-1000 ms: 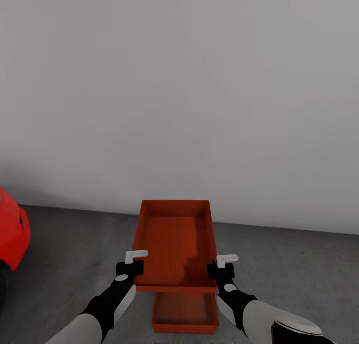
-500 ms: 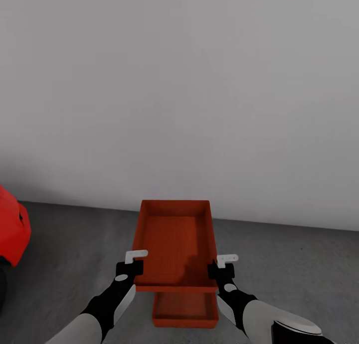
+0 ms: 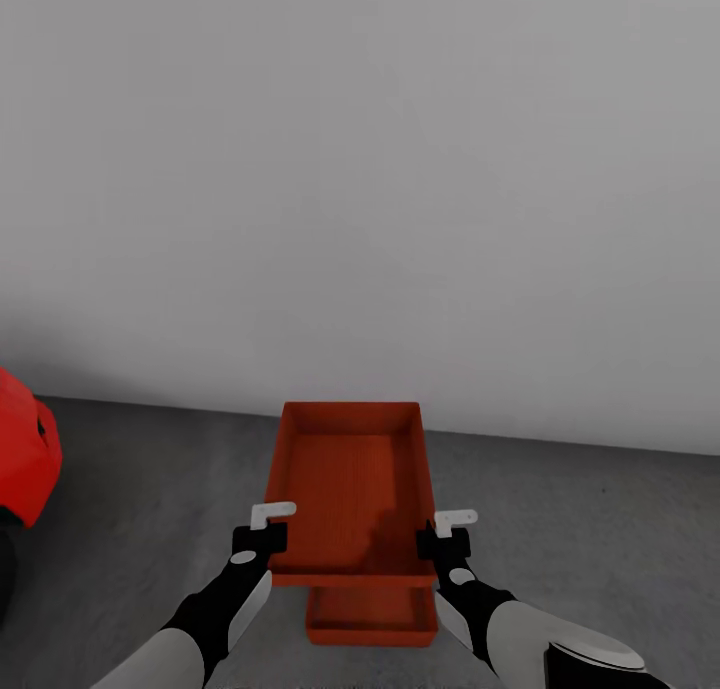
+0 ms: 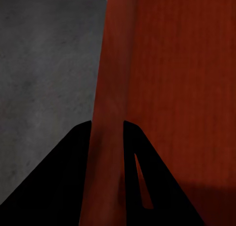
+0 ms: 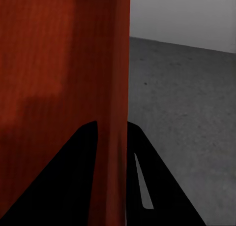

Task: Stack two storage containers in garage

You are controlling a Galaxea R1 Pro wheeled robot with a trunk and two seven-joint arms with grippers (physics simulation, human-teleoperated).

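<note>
you face a dark grey mottled concrete floor (image 3: 150,489) running to a plain white wall (image 3: 360,189); one orange-red container (image 3: 370,619) sits on it just ahead, a red car (image 3: 25,469) at far left.

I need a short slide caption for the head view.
Both grippers hold a storage container above the second container on the garage floor.

orange-red containers (image 3: 345,479), mottled dark grey floor (image 3: 580,529), red car (image 3: 22,459)

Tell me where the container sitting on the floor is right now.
In the head view, the lower container sits on the concrete floor at bottom centre, between the forearms, mostly hidden under the held container, with the red car off left.
</note>
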